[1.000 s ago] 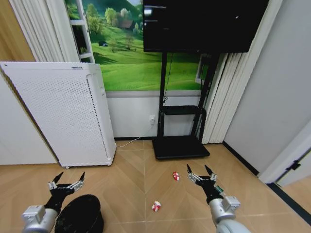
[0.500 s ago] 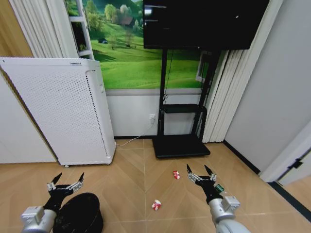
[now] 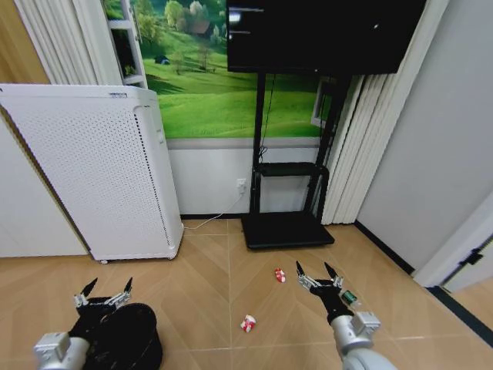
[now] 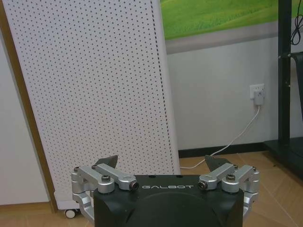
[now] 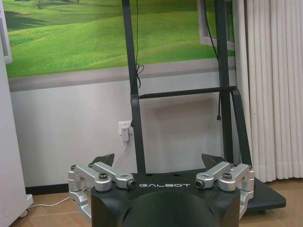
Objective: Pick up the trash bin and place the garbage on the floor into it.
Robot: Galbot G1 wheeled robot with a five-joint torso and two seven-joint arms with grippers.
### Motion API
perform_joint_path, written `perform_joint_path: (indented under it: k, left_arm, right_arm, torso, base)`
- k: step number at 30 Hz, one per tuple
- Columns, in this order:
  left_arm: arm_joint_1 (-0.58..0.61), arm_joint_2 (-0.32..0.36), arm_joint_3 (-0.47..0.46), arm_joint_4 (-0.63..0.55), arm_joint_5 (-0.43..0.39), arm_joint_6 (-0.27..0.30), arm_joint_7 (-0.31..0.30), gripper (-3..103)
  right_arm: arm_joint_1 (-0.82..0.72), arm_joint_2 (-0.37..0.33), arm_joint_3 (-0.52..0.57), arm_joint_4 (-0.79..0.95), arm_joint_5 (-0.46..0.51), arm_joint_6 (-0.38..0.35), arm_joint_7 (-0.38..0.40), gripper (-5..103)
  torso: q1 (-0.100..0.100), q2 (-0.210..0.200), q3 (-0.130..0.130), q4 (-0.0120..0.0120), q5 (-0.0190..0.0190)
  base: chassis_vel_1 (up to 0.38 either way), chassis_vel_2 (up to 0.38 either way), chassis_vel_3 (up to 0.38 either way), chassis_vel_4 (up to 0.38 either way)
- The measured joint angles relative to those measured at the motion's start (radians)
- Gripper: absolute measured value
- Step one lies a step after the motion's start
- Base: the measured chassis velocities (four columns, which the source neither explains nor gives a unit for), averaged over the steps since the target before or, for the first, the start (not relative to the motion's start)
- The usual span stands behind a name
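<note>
While the bin (image 3: 123, 339) sits ungrasped on the floor, the open left hand (image 3: 102, 292) hovers at its rim and must descend; the right hand (image 3: 318, 274) waits open.

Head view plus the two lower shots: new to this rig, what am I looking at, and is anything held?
It is a wheeled robot with two arms. The wide picture comes from its head camera, looking down at a wooden floor. The other two come from cameras on each wrist, looking past the gripper at the wall.

The left gripper hangs open above a black mesh trash bin. The right gripper is open in the air. Neither holds anything.

On the floor lie two red-and-white scraps and a green piece beside the right arm. Behind stand a white cabinet and a TV stand.
</note>
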Motion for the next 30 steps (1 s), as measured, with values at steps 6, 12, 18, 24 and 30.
perform_joint_path:
  k: [6, 12, 18, 24, 30]
  left_arm:
    - [0.069, -0.028, -0.003, 0.036, 0.0, -0.03, -0.002, 100]
    - [0.133, -0.049, -0.014, 0.108, -0.02, -0.047, -0.017, 100]
    - [0.156, -0.05, -0.046, 0.173, -0.034, -0.007, -0.046, 100]
    - [0.156, -0.041, -0.052, 0.228, -0.081, 0.054, -0.06, 100]
    - [0.104, -0.036, -0.045, 0.298, -0.071, 0.078, -0.059, 100]
  right_arm:
    - [-0.001, 0.0, 0.004, -0.011, 0.003, 0.006, 0.002, 100]
    - [0.002, 0.004, 0.002, -0.031, -0.006, 0.014, 0.003, 100]
    - [0.004, 0.004, 0.005, -0.06, -0.01, 0.027, 0.003, 100]
    - [0.004, 0.006, 0.006, -0.101, -0.018, 0.041, 0.005, 100]
    - [0.002, 0.018, 0.004, -0.13, -0.019, 0.053, 0.017, 100]
  torso:
    - [0.001, 0.001, 0.001, 0.0001, 0.0]
    - [0.001, 0.004, 0.003, 0.0002, -0.0001]
    - [0.002, 0.006, 0.004, 0.0002, -0.0001]
    - [0.002, 0.007, 0.006, 0.0002, -0.0001]
    - [0.002, 0.009, 0.007, 0.0, -0.0001]
  base:
    - [0.0, 0.0, 0.0, 0.0]
    - [0.0, 0.0, 0.0, 0.0]
    - [0.0, 0.0, 0.0, 0.0]
    - [0.0, 0.0, 0.0, 0.0]
    - [0.0, 0.0, 0.0, 0.0]
